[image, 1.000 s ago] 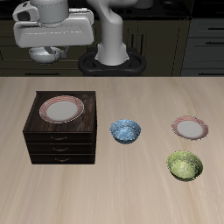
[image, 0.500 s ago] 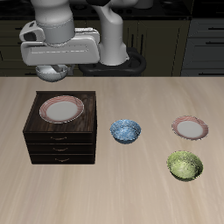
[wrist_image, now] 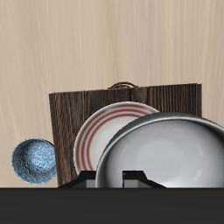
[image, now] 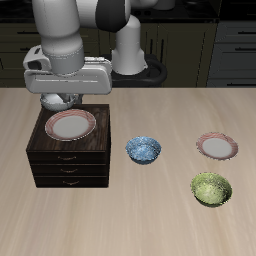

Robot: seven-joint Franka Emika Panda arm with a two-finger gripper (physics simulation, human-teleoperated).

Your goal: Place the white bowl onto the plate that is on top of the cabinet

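While the gripper [image: 57, 99] clasps the white bowl [wrist_image: 164, 150] above the plate [image: 70, 124] on the cabinet [image: 69, 168], a blue patterned bowl [image: 143, 150] sits beside the cabinet, clear of it.

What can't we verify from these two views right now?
- White bowl: exterior view, partly hidden by the robot's hand.
- Plate on the cabinet: wrist view, partly covered by the bowl.
- Bowl's height above the plate: unreadable in either view.
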